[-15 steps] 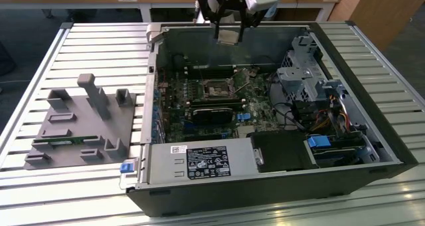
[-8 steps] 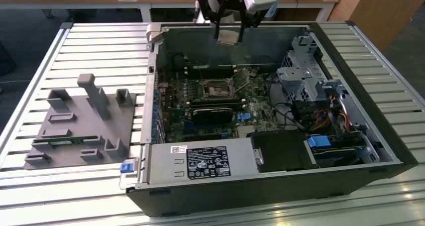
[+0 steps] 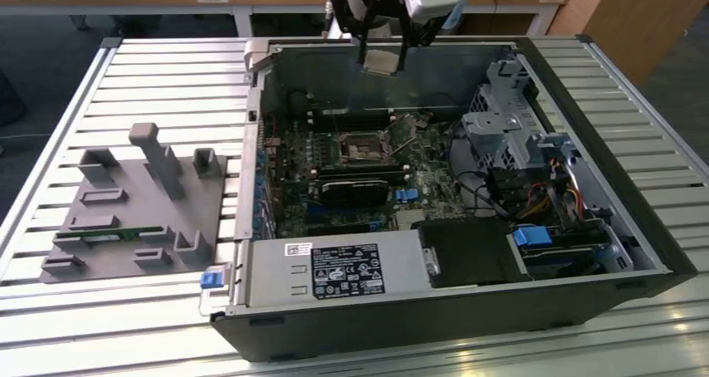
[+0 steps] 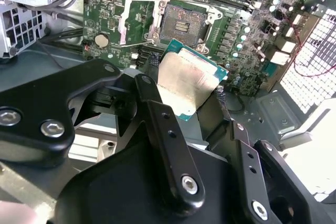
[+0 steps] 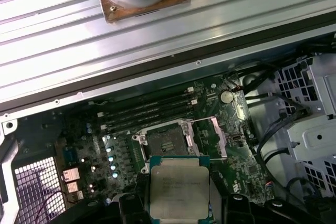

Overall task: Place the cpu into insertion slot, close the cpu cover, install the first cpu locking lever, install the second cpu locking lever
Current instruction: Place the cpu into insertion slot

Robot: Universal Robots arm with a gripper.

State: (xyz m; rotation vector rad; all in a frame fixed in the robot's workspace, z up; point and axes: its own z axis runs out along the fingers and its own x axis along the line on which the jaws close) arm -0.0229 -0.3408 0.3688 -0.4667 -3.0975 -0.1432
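Observation:
My gripper (image 3: 383, 55) hangs above the far wall of the open computer case (image 3: 620, 227), shut on the cpu (image 3: 381, 61). In both wrist views the cpu (image 4: 186, 80) (image 5: 178, 187) shows its dull silver top and green edge, clamped between two black fingers (image 4: 150, 85). The insertion slot (image 3: 364, 148) (image 4: 184, 24) (image 5: 165, 142) lies bare on the green board, some way below the chip, with its dark centre exposed. The cpu cover (image 4: 132, 22) (image 5: 218, 135) is swung open beside the slot. A thin locking lever (image 4: 137, 44) stands out along the cover's edge.
Inside the case, a black rectangular block (image 3: 354, 190) sits near the slot, a metal drive cage (image 3: 520, 136) with cables is on the exterior view's right, and a power supply (image 3: 332, 269) is at the front. A grey fixture (image 3: 139, 203) with upright pegs stands on the slatted table.

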